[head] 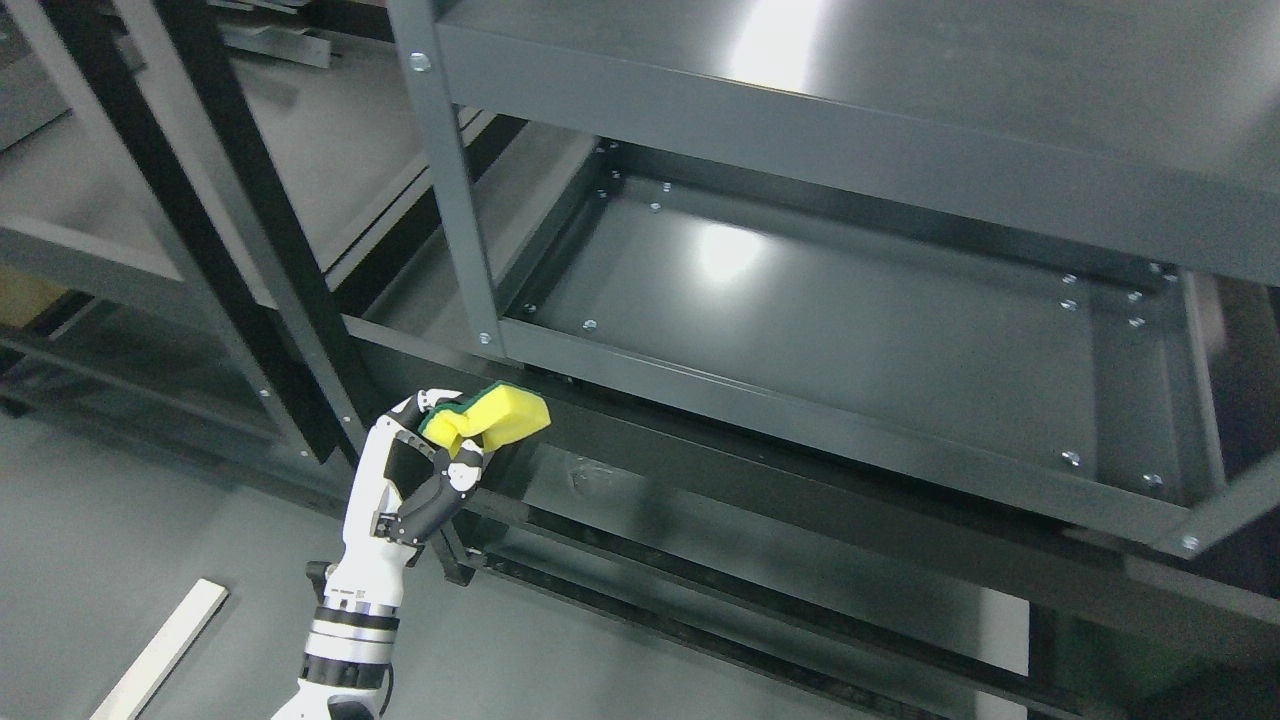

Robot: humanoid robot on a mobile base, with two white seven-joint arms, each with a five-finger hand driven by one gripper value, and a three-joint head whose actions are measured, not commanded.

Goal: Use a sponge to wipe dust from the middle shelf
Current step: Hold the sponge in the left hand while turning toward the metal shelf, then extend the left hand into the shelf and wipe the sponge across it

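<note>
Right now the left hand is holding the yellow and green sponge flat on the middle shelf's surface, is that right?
Not quite. The left hand does grip the yellow and green sponge, but the head view shows it outside and below the middle shelf, near its front left corner, not on its surface.

Your way onto the middle shelf [850, 330] lies open from the near side, upright post [450, 180] blocking left, top shelf [900, 90] overhanging.
</note>
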